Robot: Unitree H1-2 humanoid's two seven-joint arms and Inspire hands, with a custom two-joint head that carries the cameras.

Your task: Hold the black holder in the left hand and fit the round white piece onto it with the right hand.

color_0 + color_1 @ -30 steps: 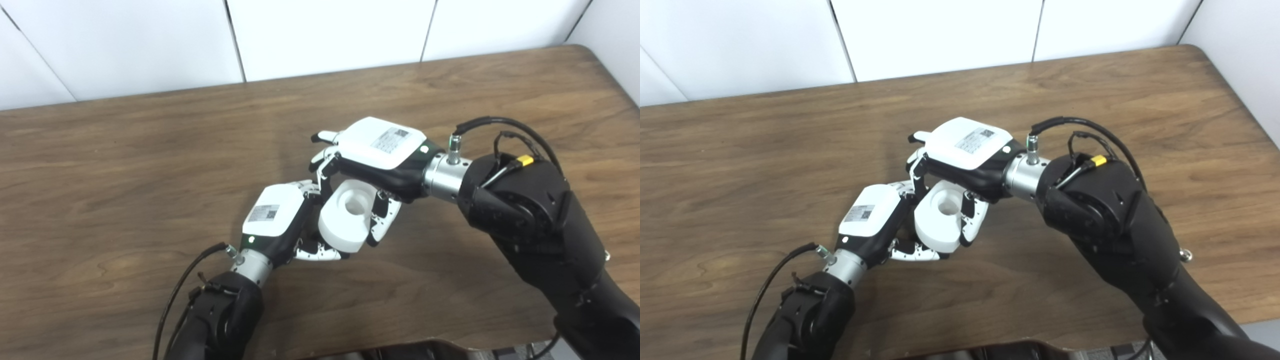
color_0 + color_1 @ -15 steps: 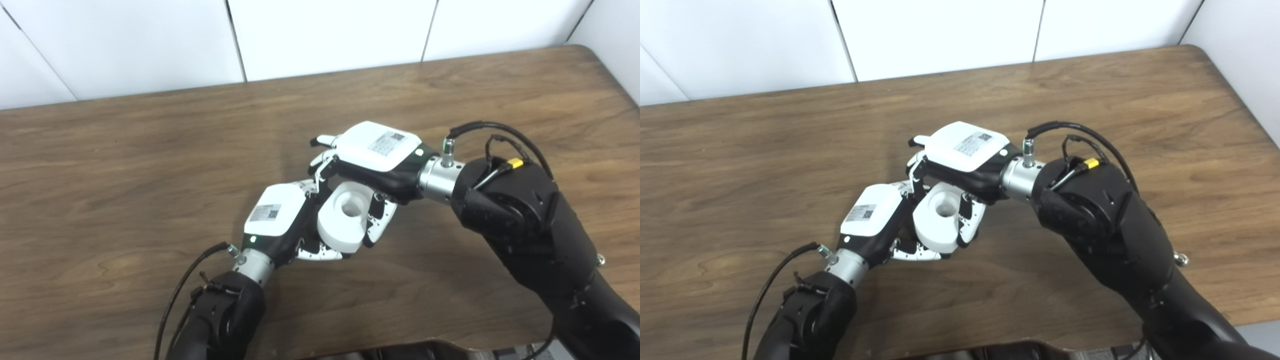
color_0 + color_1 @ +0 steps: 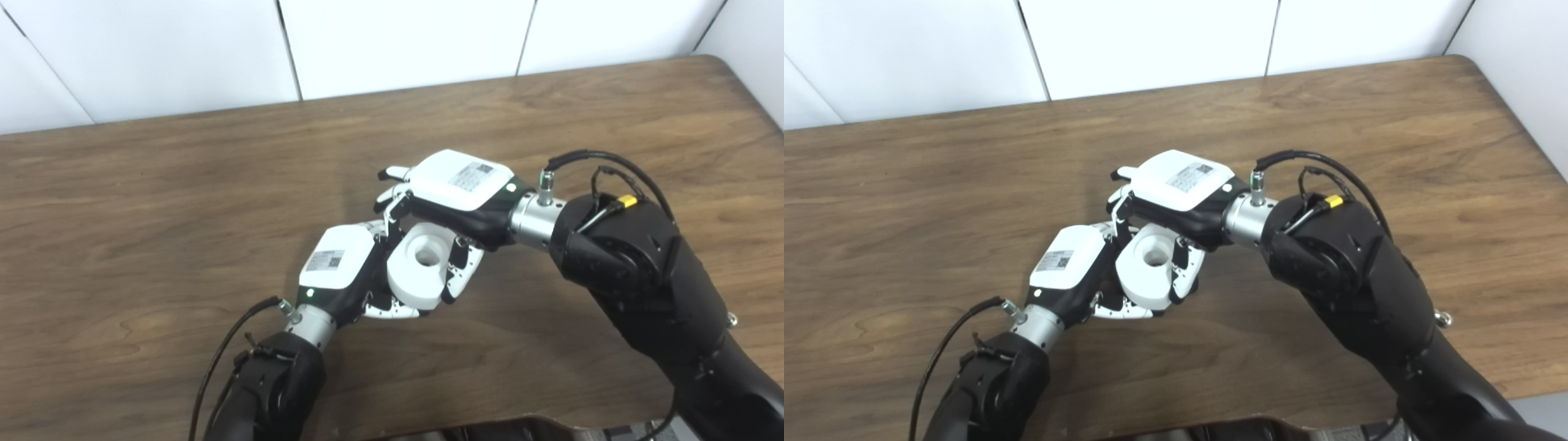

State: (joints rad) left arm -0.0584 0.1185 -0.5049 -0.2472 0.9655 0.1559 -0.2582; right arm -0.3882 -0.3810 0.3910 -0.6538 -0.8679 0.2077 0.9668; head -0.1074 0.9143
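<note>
We're mid-fit, both hands meeting over the middle of the table (image 3: 184,184), a bit toward its near edge. Our right hand (image 3: 456,196) has its fingers (image 3: 460,275) curled around the round white piece (image 3: 418,274), thumb side and finger side pinching its rim, bore facing up and tilted a little toward the camera. Our left hand (image 3: 340,269) is tucked against the piece's left side, fingers (image 3: 392,312) curled under and touching it. The black holder isn't visible in either view, so we judge it's buried in the left palm behind the white piece, and we can't tell whether the left fingers are actually clamped on it. We also can't tell how far the piece is seated, if at all. To do this step well: we should keep the left hand rigid as the reference and let only the right move. Line the bore up with the holder's axis before pushing; the current tilt risks cocking and jamming. Push straight along that axis with light force, small wiggle if it binds. Keep the right fingers on the rim, clear of the mating face, and don't let go until the piece sits flush.
</note>
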